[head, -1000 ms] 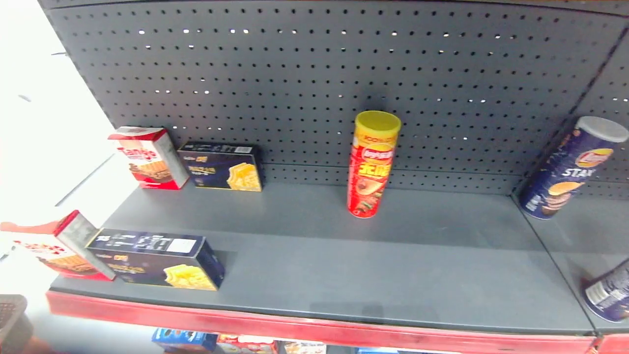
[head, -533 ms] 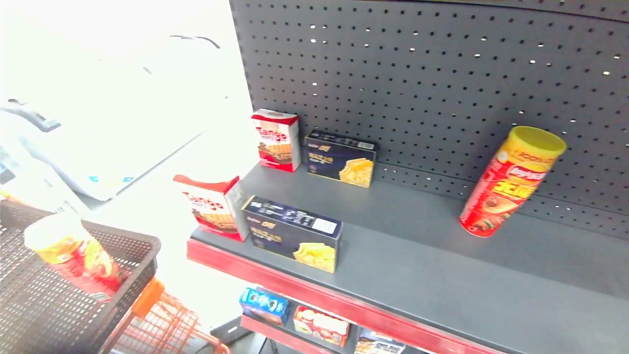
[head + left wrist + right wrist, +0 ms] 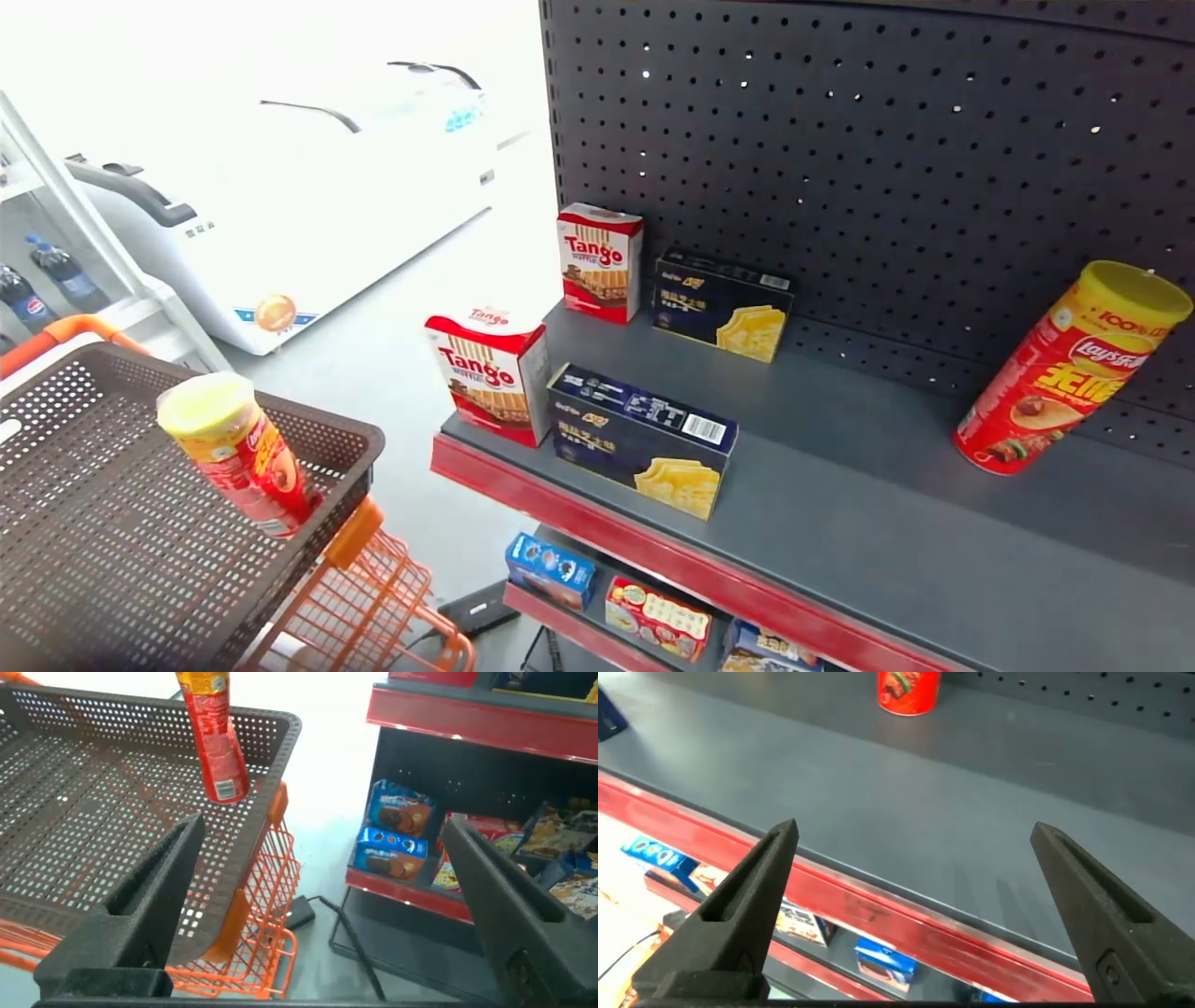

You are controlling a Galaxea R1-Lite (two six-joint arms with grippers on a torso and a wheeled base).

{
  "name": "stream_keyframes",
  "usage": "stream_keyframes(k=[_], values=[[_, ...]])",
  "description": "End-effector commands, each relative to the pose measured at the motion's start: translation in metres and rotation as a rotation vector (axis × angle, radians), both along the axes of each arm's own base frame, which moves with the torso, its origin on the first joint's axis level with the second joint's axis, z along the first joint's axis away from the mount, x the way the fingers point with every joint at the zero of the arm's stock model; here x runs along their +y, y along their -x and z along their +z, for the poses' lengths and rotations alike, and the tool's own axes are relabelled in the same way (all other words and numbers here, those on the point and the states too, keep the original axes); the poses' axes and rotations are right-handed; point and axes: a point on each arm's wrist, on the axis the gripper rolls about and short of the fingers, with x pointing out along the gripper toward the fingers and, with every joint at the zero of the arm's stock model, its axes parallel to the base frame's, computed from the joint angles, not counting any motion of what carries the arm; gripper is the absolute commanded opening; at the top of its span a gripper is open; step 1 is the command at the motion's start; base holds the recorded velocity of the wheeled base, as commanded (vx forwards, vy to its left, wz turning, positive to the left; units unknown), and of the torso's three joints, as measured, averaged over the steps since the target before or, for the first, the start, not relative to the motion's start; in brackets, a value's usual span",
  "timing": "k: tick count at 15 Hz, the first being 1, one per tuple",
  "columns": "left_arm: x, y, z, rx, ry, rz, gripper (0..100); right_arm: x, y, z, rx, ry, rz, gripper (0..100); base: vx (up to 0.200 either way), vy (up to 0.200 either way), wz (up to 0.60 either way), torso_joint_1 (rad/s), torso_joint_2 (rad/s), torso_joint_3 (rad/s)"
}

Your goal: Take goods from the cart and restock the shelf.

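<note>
A red chips can with a yellow lid (image 3: 238, 453) stands upright in the dark mesh basket (image 3: 93, 560) of an orange cart, left of the shelf. In the left wrist view my left gripper (image 3: 322, 905) is open and holds nothing. It hangs low between the basket (image 3: 84, 793) and the lower shelf, apart from the can (image 3: 213, 737). My right gripper (image 3: 915, 905) is open and holds nothing, in front of the grey shelf (image 3: 971, 793). A matching red can (image 3: 1069, 369) stands at the shelf's back, and the can's base (image 3: 909, 691) lies beyond the right gripper.
Two red-and-white wafer boxes (image 3: 490, 378) (image 3: 599, 261) and two dark blue boxes (image 3: 644, 439) (image 3: 724, 303) stand at the shelf's left end. The shelf's front edge is a red strip (image 3: 653, 551). Snack packs (image 3: 394, 840) fill the shelf below. A white chest freezer (image 3: 280, 205) stands behind the cart.
The head camera has swung left, bringing the cart and its can into view. The shelf goods have not moved.
</note>
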Motion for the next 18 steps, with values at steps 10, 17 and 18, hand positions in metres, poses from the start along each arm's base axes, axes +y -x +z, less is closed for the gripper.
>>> stream_keyframes(k=[10,17,18], values=[[0.005,-0.008,0.077,0.093,-0.017,0.211,100,0.000,0.000,0.000,0.000,0.000,0.002,100,0.000,0.000,0.00,0.000,0.00,0.000],[0.004,-0.067,0.088,0.376,-0.004,0.230,100,0.000,0.000,0.000,0.000,0.000,0.000,100,0.000,0.000,0.00,0.000,0.00,0.000],[0.007,-0.077,0.089,0.414,0.002,0.256,100,0.000,0.000,0.000,0.000,0.000,0.002,100,0.000,0.000,0.00,0.000,0.00,0.000]])
